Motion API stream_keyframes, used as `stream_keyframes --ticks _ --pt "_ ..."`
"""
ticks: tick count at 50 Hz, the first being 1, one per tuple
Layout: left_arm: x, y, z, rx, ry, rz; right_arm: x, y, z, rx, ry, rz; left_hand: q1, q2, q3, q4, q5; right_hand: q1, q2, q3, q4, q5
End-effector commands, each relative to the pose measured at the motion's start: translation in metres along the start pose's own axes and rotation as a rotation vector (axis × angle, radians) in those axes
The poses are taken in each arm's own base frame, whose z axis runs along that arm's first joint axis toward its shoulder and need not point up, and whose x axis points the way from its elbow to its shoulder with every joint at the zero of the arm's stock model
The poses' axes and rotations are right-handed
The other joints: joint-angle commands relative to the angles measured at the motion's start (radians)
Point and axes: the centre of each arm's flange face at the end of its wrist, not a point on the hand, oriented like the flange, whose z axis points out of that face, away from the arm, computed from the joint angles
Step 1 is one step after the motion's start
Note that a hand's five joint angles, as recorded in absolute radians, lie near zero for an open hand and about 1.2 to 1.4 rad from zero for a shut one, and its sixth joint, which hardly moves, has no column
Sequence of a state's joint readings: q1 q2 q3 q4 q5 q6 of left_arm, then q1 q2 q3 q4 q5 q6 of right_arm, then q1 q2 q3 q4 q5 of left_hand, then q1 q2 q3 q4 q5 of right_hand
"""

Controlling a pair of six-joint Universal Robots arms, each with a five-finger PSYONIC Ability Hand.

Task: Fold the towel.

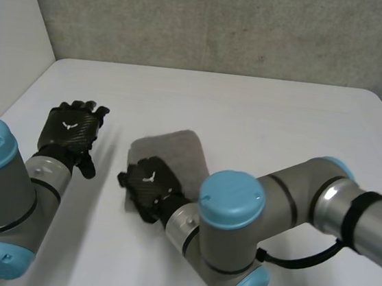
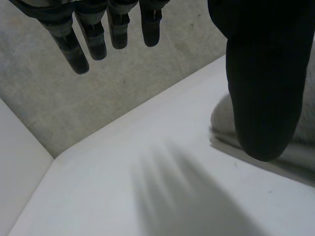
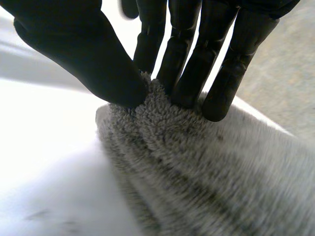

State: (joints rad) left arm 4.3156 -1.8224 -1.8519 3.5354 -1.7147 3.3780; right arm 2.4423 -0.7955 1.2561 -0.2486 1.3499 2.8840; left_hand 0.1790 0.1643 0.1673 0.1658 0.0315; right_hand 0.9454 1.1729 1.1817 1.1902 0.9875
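Though the towel [image 1: 176, 148] lies near the middle of the table [image 1: 297, 120], the head view shows it as a small, thick grey pad, not a spread sheet. We judge at least one fold is already in. The right hand [image 1: 148, 188] sits on its near left corner. The left hand [image 1: 71, 131] is to the left of the towel, off the cloth, over bare table.

Left wrist view: the fingers [image 2: 93, 37] are straight and the thumb stands apart from them, with nothing between. The hand is released. An edge of the towel shows just past the thumb; we cannot tell whether they touch.

Right wrist view: the thumb [image 3: 93, 64] and fingers [image 3: 184, 59] close together on a raised ridge of pile at the towel's edge, a pinch grasp on the cloth. Ridges run below the pinch and suggest doubled layers, though we cannot count them.

Progress, our reading: the towel is partly folded and compact. The pinched corner suggests one more fold or a tidying of the edge is in hand. What remains is to carry that edge over, lay it flat and let go. The left hand has no part in it at present.
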Motion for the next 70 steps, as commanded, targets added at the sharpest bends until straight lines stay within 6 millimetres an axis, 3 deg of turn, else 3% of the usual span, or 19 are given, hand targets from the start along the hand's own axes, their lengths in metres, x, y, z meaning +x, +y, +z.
stream_keyframes --ticks 1,2,3,4,5,10,15,22,31,39,42,45,47,48,50,51,53,63,70 --pt "0.001 -0.008 0.002 0.031 0.009 -0.003 0.015 -0.019 0.0 0.032 0.081 -0.001 -0.005 0.01 0.007 0.009 -0.031 0.202 -0.025 -0.034 -0.042 -0.014" --pt "0.002 -0.012 0.004 0.046 0.013 -0.005 0.03 -0.031 -0.004 0.055 0.132 0.007 -0.005 0.01 0.007 0.009 -0.031 -0.239 -0.467 -0.476 -0.484 -0.456" --pt "0.002 -0.012 0.004 0.046 0.013 -0.005 0.03 -0.031 -0.004 0.055 0.132 0.007 -0.005 0.01 0.007 0.009 -0.031 -0.244 -0.471 -0.48 -0.489 -0.461" --pt "0.003 -0.018 0.006 0.066 0.013 -0.009 0.048 -0.04 -0.009 0.07 0.189 0.019 -0.005 0.01 0.007 0.009 -0.031 -0.66 -0.887 -0.896 -0.904 -0.876" --pt "0.006 -0.024 0.008 0.087 0.019 -0.015 0.063 -0.05 -0.014 0.087 0.237 0.031 -0.005 0.01 0.007 0.009 -0.031 -0.771 -0.998 -1.007 -1.016 -0.988" --pt "0.023 -0.043 0.013 0.154 0.068 -0.075 0.092 -0.063 -0.027 0.113 0.34 0.083 -0.005 0.01 0.007 0.009 -0.031 -0.771 -0.998 -1.007 -1.016 -0.988" --pt "0.048 -0.047 0.022 0.162 0.16 -0.159 0.109 -0.051 -0.028 0.059 0.373 0.129 -0.005 0.01 0.007 0.009 -0.031 -0.771 -0.998 -1.007 -1.016 -0.988" --pt "0.081 -0.004 0.034 -0.021 0.244 -0.156 0.121 -0.009 -0.013 -0.125 0.362 0.183 -0.005 0.01 0.007 0.009 -0.031 -0.771 -0.998 -1.007 -1.016 -0.988" --pt "0.082 0.017 0.034 -0.121 0.242 -0.126 0.12 0.022 0.002 -0.207 0.305 0.199 -0.005 0.01 0.007 0.009 -0.031 -0.771 -0.998 -1.007 -1.016 -0.988" --pt "0.075 0.018 0.031 -0.159 0.237 -0.086 0.138 0.009 -0.003 -0.188 0.346 0.17 -0.005 0.01 0.007 0.009 -0.031 -0.771 -0.998 -1.007 -1.016 -0.988" --pt "0.07 0.005 0.027 -0.144 0.235 -0.067 0.148 -0.016 -0.011 -0.135 0.377 0.142 -0.005 0.01 0.007 0.009 -0.031 -0.771 -0.998 -1.007 -1.016 -0.988" --pt "0.062 -0.028 0.022 -0.066 0.224 -0.083 0.159 -0.045 -0.024 -0.075 0.445 0.118 -0.005 0.01 0.007 0.009 -0.031 -0.771 -0.998 -1.007 -1.016 -0.988" --pt "0.05 -0.071 0.015 0.044 0.205 -0.108 0.179 -0.083 -0.045 0.0 0.569 0.095 -0.005 0.01 0.007 0.009 -0.031 -0.771 -0.998 -1.007 -1.016 -0.988" --pt "0.05 -0.071 0.015 0.045 0.204 -0.108 0.179 -0.083 -0.045 0.001 0.57 0.095 -0.005 0.01 0.007 0.009 -0.031 -0.771 -0.998 -1.007 -1.016 -0.988" --pt "0.035 -0.114 0.001 0.142 0.183 -0.13 0.197 -0.117 -0.071 0.072 0.682 0.079 -0.005 0.01 0.007 0.009 -0.031 -0.771 -0.998 -1.007 -1.016 -0.988" --pt "0.035 -0.114 0.0 0.142 0.182 -0.13 0.197 -0.117 -0.071 0.072 0.682 0.079 -0.005 0.01 0.007 0.009 -0.031 -0.771 -0.998 -1.007 -1.016 -0.988" --pt "0.015 -0.148 -0.011 0.208 0.139 -0.146 0.214 -0.145 -0.097 0.138 0.762 0.066 -0.005 0.01 0.007 0.009 -0.031 -0.771 -0.998 -1.007 -1.016 -0.988" --pt "-0.054 -0.202 -0.047 0.284 -0.022 -0.17 0.223 -0.173 -0.151 0.179 0.842 0.046 -0.005 0.01 0.007 0.009 -0.031 -0.771 -0.998 -1.007 -1.016 -0.988" --pt "-0.063 -0.208 -0.057 0.307 -0.046 -0.172 0.215 -0.168 -0.157 0.136 0.767 0.065 -0.005 0.01 0.007 0.009 -0.031 -0.771 -0.998 -1.007 -1.016 -0.988"
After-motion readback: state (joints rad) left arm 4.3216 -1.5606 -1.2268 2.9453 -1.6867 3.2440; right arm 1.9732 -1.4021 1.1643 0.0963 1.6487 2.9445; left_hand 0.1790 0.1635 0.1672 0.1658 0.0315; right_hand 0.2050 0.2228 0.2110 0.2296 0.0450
